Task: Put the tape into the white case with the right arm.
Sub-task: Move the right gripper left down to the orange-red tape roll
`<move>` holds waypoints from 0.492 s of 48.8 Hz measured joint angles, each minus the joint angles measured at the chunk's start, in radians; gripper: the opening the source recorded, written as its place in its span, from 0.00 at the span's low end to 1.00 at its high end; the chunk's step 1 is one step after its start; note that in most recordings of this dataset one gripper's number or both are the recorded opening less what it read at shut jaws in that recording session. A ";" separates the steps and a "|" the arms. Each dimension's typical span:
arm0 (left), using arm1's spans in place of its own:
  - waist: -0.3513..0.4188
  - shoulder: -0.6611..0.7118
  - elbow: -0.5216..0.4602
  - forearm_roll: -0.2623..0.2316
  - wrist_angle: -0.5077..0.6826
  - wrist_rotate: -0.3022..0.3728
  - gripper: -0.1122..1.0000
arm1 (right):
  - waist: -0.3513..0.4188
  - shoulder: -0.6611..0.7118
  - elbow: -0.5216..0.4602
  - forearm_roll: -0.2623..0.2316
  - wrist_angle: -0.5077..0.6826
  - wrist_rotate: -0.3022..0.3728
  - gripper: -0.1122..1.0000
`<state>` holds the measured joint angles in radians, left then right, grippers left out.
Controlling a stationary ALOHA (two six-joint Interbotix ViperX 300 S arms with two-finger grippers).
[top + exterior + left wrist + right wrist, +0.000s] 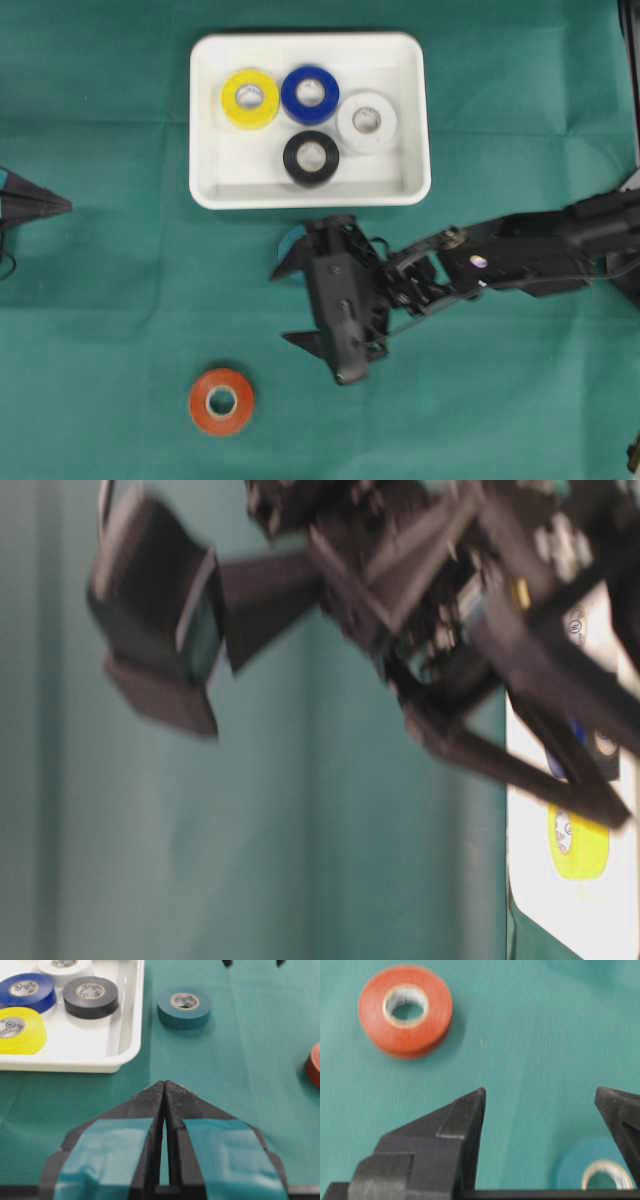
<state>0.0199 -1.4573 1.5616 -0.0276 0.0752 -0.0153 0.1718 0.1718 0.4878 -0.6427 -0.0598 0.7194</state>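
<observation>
Left gripper (164,1091): parked at the far left edge of the cloth, its teal-patched fingers pressed together with nothing between them; well apart from every loose roll.

Red tape (221,401): lay flat on the green cloth (100,330), hole up, low and left of the right gripper, clear of everything. In the right wrist view it sat ahead of the left-hand fingertip and off to that side.

White case (310,192): stood at the top middle of the overhead view, holding four rolls flat: yellow tape (250,98), blue tape (310,93), black tape (311,157) and white tape (367,121). Free floor remained along its near edge and left side.

Teal tape (184,1007): lay flat on the cloth just outside the case's near rim; from above it was mostly hidden under the right gripper's upper finger.

Right gripper (297,300): jaws spread wide and empty, fingertips pointing left across the cloth, hanging between the case and the red tape.

Deciding relation: the teal tape lay nearly under one fingertip, not centred between the two, while the red tape lay farther off. The right arm was nearer both.

Likely need: shifting toward the case to straddle the teal roll.
</observation>
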 measured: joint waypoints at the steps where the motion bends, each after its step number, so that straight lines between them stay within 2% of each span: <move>1: 0.002 0.000 0.000 0.002 0.000 0.000 0.11 | 0.002 0.011 -0.012 0.000 0.000 0.000 0.68; 13: 0.002 0.000 0.000 0.002 0.000 0.000 0.11 | 0.035 0.120 -0.147 0.000 0.003 0.000 0.68; 24: 0.002 0.000 0.000 0.002 0.000 0.000 0.11 | 0.066 0.202 -0.255 0.000 0.052 0.003 0.68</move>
<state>0.0215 -1.4573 1.5616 -0.0261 0.0752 -0.0153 0.2378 0.3743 0.2332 -0.6427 -0.0077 0.7225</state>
